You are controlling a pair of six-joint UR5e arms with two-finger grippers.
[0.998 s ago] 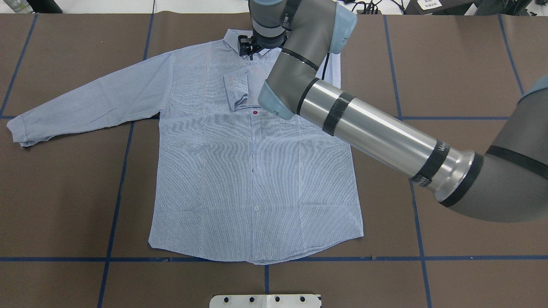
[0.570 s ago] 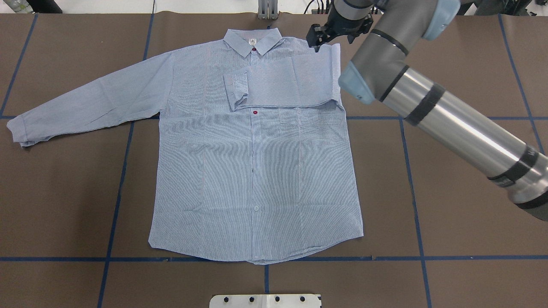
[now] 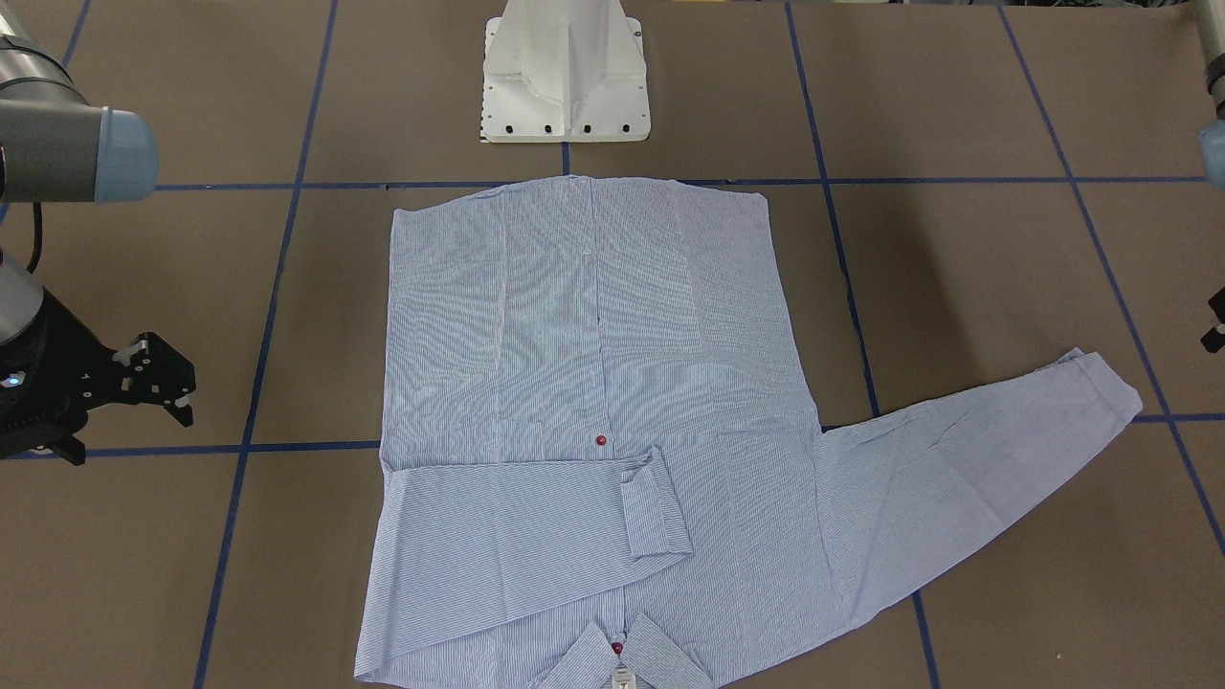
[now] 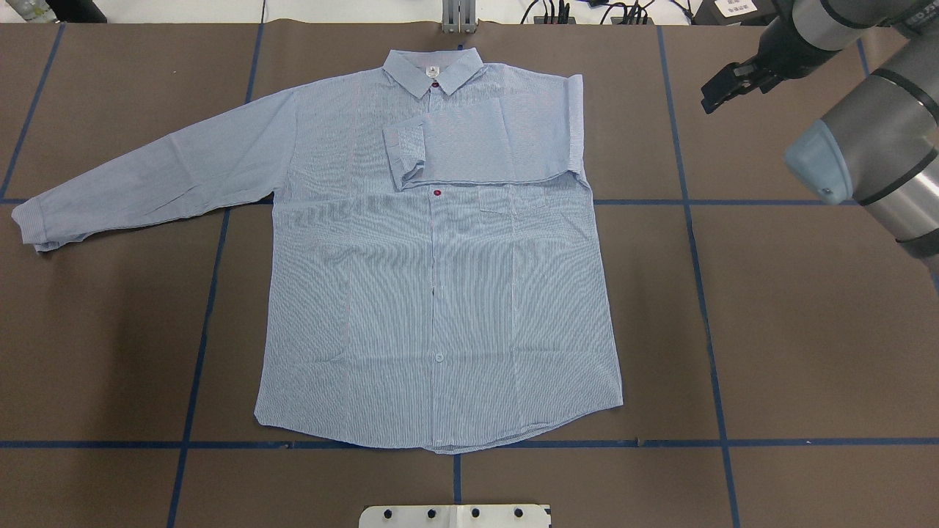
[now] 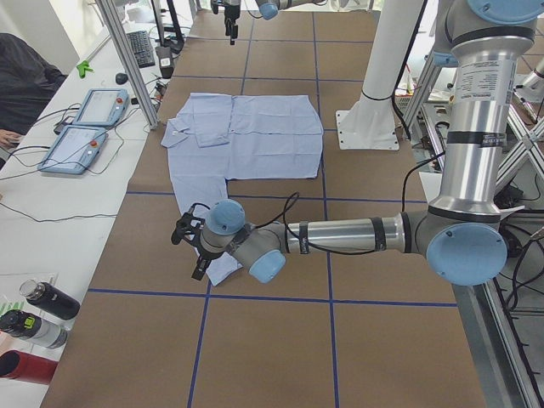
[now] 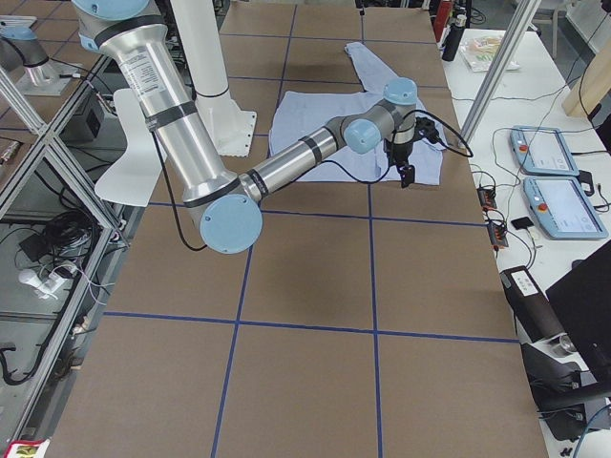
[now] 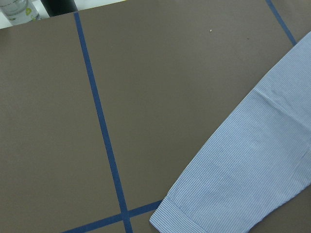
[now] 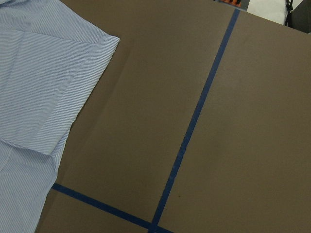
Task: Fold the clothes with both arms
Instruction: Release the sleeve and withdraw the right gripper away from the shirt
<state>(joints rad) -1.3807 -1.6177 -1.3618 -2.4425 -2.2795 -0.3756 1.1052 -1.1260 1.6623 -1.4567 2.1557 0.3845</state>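
The striped shirt lies flat and face up on the brown table, collar at the far side. One sleeve is folded across the chest. The other sleeve stretches out to the left. My right gripper is open and empty, off the shirt to its right; it also shows in the front-facing view. My left gripper hovers by the outstretched cuff; it is open. The right wrist view shows the shirt's folded shoulder edge.
The white pedestal base stands at the near table edge behind the hem. Blue tape lines cross the brown table. Teach pendants and bottles lie on the side table beyond the collar.
My right arm has swung from over the collar out to the right, off the shirt. The folded sleeve stays on the chest. The shirt has not moved.
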